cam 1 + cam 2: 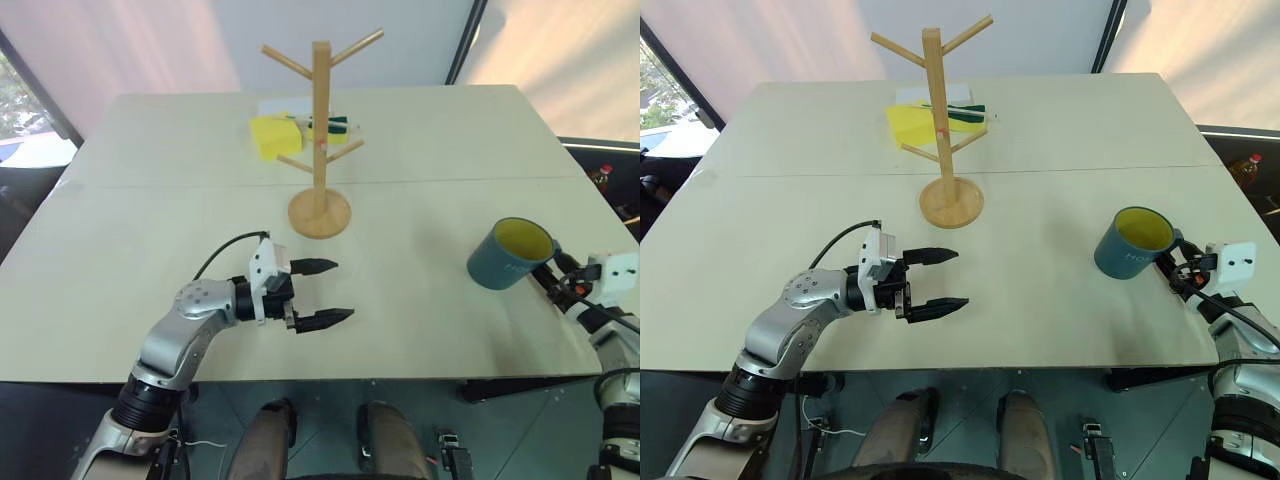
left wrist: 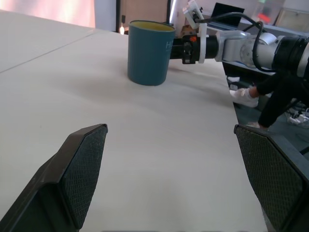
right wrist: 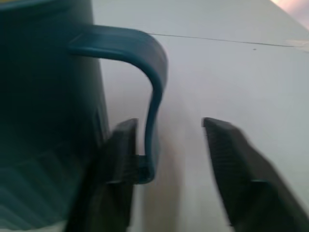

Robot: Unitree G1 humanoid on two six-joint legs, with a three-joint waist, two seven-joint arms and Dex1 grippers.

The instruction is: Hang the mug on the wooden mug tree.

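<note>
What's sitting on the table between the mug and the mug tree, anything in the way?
Nothing visible. The table is bare between the mug and the mug tree. The yellow pad and pens lie behind the tree, off that line. The open left tool hovers nearer the front edge, also off it.

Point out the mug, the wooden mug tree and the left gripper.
mug (image 1: 505, 262): left eye view, on its blue outer wall.
wooden mug tree (image 1: 320, 120): left eye view, on the upright post.
left gripper (image 1: 333, 291): left eye view, midway between its fingertips.
</note>
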